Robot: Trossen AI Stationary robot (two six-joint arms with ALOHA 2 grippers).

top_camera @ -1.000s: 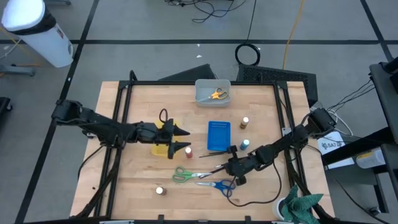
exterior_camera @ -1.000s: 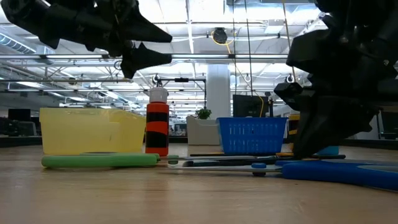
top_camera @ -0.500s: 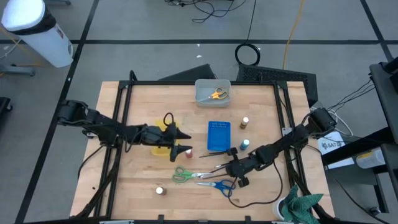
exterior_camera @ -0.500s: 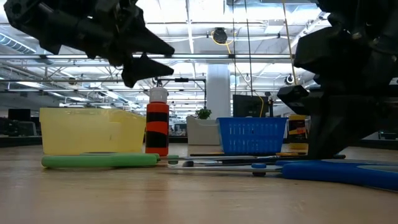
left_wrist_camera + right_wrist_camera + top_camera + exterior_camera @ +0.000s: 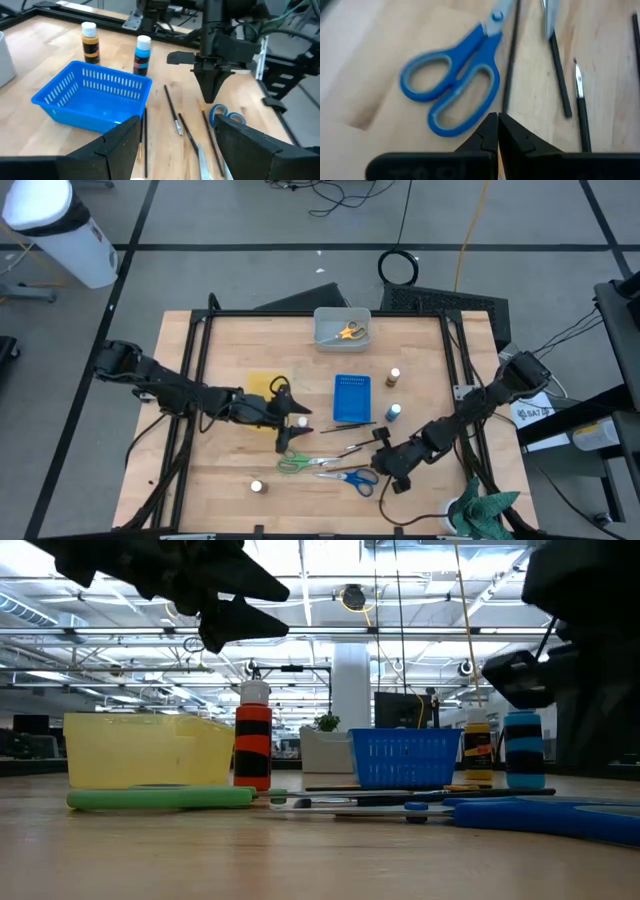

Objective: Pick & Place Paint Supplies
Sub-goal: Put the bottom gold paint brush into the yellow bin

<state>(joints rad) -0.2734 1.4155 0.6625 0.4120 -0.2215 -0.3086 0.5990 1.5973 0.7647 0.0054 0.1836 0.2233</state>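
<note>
While the overhead camera takes in the whole table, the left gripper hangs with fingers apart right over the red paint bottle, the yellow tray just behind it and the green scissors just in front. The right gripper sits beside the blue scissors, with the thin brushes lying between the two arms. Far off from both, yellow scissors already rest in the grey bin.

Down at table level, the left gripper floats clear above the red bottle, fingers spread, nothing held. This camera alone proves that height gap; from overhead they look merged.

Now the left wrist camera: open fingers frame the blue basket, the yellow bottle and blue bottle beyond it, and the right arm's closed tip pointing down across the brushes.

Right wrist camera: fingertips pressed together, empty, the blue scissors just ahead.

My read: that bottle is light, rigid and top-heavy, easily tipped, so grip the body low. The scissors are stiff and flat; take them at the handle loops. The brushes will roll.
</note>
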